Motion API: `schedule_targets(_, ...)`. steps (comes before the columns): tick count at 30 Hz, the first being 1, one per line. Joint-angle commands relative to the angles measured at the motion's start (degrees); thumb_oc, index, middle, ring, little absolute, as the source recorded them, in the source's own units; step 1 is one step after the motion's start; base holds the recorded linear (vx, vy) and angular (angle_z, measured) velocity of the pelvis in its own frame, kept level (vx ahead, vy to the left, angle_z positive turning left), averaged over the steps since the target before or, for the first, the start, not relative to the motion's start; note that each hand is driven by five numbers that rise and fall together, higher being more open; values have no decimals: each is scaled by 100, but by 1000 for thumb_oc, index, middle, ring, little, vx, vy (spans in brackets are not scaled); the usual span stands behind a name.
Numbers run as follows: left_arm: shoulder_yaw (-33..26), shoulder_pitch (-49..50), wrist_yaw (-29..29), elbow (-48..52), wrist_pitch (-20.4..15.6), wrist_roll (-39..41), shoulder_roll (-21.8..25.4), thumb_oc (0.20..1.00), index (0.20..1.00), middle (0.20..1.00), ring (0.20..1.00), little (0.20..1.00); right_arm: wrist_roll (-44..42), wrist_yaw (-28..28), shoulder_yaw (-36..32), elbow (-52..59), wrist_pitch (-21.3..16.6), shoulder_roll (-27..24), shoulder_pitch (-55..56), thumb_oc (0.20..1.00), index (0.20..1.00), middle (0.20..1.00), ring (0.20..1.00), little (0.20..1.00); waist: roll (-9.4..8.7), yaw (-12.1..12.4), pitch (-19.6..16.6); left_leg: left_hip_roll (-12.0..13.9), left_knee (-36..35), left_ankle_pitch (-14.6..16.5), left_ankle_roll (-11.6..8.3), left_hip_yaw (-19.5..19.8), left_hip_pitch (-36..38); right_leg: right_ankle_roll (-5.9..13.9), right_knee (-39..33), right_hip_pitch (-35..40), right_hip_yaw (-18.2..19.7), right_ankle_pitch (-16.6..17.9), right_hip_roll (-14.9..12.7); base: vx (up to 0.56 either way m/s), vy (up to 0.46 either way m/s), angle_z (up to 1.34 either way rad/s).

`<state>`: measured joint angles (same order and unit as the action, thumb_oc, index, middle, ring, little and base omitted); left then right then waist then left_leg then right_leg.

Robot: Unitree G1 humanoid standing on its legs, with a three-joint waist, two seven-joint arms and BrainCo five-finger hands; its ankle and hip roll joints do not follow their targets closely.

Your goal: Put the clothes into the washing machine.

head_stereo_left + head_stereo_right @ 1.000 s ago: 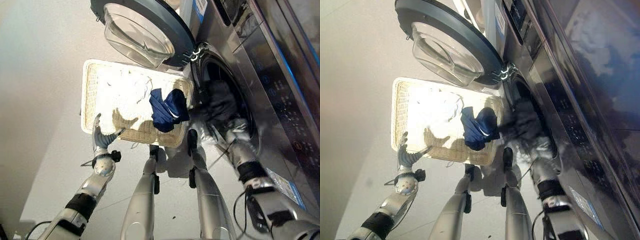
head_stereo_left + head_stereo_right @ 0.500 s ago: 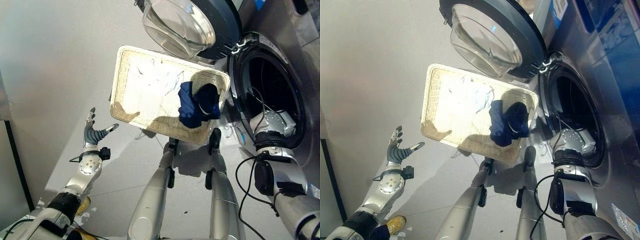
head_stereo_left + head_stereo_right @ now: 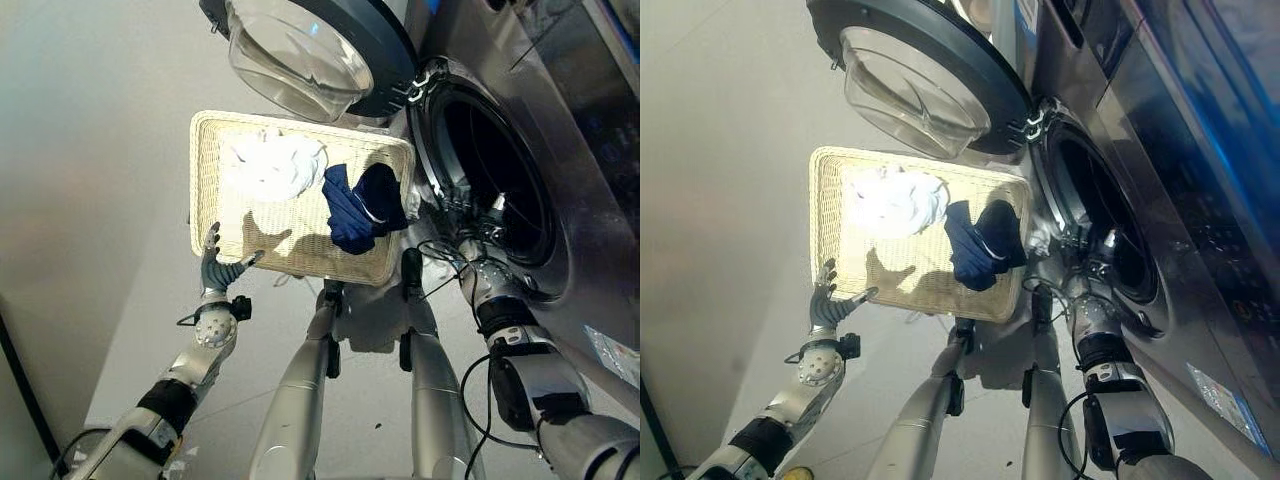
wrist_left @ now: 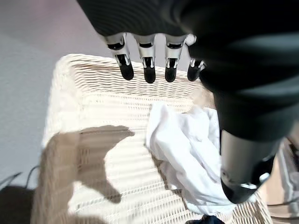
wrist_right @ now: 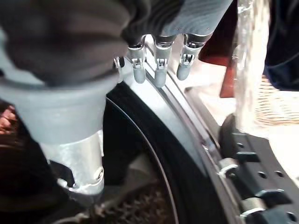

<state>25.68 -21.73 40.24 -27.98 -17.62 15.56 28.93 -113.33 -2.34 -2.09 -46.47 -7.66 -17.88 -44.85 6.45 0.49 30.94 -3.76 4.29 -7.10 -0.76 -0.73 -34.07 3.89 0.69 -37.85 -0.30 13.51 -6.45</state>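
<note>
A cream wicker basket (image 3: 205,190) lies on the floor beside the washing machine's open drum (image 3: 495,185). In it are a white garment (image 3: 272,165) at the far end and a dark blue garment (image 3: 352,208) by the drum side. My left hand (image 3: 215,272) is open at the basket's near corner, its fingers (image 4: 147,67) straight above the weave and the white garment (image 4: 187,144). My right hand (image 3: 478,245) is open at the drum's lower rim, with its fingers (image 5: 159,63) on the dark door seal and nothing held.
The round glass door (image 3: 305,55) stands swung open above the basket's far end. The machine's steel front (image 3: 590,250) runs along the right. Bare grey floor (image 3: 90,200) lies to the left of the basket.
The camera has shifted. My right hand, deep in the drum with a dark garment a second ago, has drawn back empty to the rim. My left hand has come back to the basket's corner.
</note>
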Motion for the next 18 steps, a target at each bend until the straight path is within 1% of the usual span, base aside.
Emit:
schedule_targets(1,-218,-268,524,254,23,-683,339,1000,1000,1000,1000,1000,33,-332,111,63,312,-367,25,1000,1000,1000,1000,1000,208,115,-114,-88,-420,-405,-144,104,-104,-107,521,107,-345,-445,358,-23,36,3)
schedule_targets(3,-216,-395,569,318,215,-816,431,1000,1000,1000,1000,1000,58,-352,164,43,283,-385,117,1000,1000,1000,1000,1000,179,85,-114,-90,-401,-399,-146,95,-107,-109,514,100,-334,-426,358,-17,31,4)
schedule_targets(4,-214,-407,569,329,246,-823,437,1000,1000,1000,1000,1000,69,-357,162,47,276,-379,129,1000,1000,1000,1000,1000,175,84,-114,-92,-397,-396,-145,94,-108,-108,513,99,-332,-424,358,-19,40,0)
schedule_targets(5,-214,-575,520,313,520,-935,527,1000,1000,1000,1000,1000,204,-396,165,49,175,-337,251,1000,1000,1000,1000,1000,138,35,-114,-103,-344,-380,-141,82,-123,-108,515,82,-314,-397,363,-15,37,-3)
schedule_targets(6,-205,-624,516,289,594,-961,552,1000,1000,1000,1000,1000,208,-413,167,47,152,-323,280,1000,1000,1000,1000,1000,126,20,-114,-106,-328,-375,-139,79,-126,-108,514,81,-308,-390,364,-19,57,-4)
schedule_targets(7,-151,-750,508,215,775,-987,601,1000,1000,1000,1000,1000,234,-440,182,50,149,-269,345,1000,1000,1000,1000,1000,95,-23,-114,-111,-275,-354,-140,69,-140,-101,515,70,-289,-374,363,-8,40,-2)
schedule_targets(8,-132,-794,507,174,869,-1018,615,1000,1000,1000,1000,1000,272,-448,195,47,134,-253,364,1000,1000,1000,1000,1000,85,-37,-114,-112,-259,-348,-139,64,-147,-100,517,63,-282,-368,365,-9,74,-1)
schedule_targets(10,-42,-1045,508,-25,1201,-987,656,1000,1000,1000,1000,1000,594,-415,317,145,78,-153,468,1000,1000,1000,1000,1000,35,-126,-114,-105,-162,-319,-140,26,-209,-94,517,-8,-229,-330,371,-8,82,-2)
schedule_targets(12,-42,-1045,508,-25,1201,-987,656,1000,1000,1000,1000,1000,594,-415,317,145,78,-153,468,1000,1000,1000,1000,1000,35,-126,-114,-105,-162,-319,-140,26,-209,-94,517,-8,-229,-330,371,-7,82,-3)
schedule_targets(13,16,-1359,618,-473,1635,-990,697,1000,1000,1000,1000,1000,982,-396,508,276,109,-83,639,1000,1000,1000,1000,1000,-30,-267,-114,-81,-26,-286,-151,-51,-308,-93,519,-130,-138,-283,397,-8,177,-9)
schedule_targets(15,-4,-1544,758,-770,1943,-1015,681,1000,1000,1000,1000,1000,1261,-377,621,340,167,-29,742,1000,1000,1000,1000,1000,-81,-361,-114,-68,83,-240,-157,-97,-366,-97,525,-206,-81,-263,409,0,171,-14)
schedule_targets(16,-40,-1637,794,-915,2041,-1031,648,1000,1000,1000,1000,1000,1391,-366,676,373,198,-3,773,1000,1000,1000,1000,1000,-108,-401,-114,-59,136,-211,-162,-122,-396,-95,527,-241,-53,-257,413,9,143,-12)
schedule_targets(18,-198,-1978,751,-1468,2257,-1021,538,1000,1000,1000,1000,1000,1798,-380,863,414,362,52,882,1000,1000,1000,1000,1000,-185,-547,-114,-49,332,-111,-169,-210,-489,-97,554,-376,30,-246,433,20,186,-18)
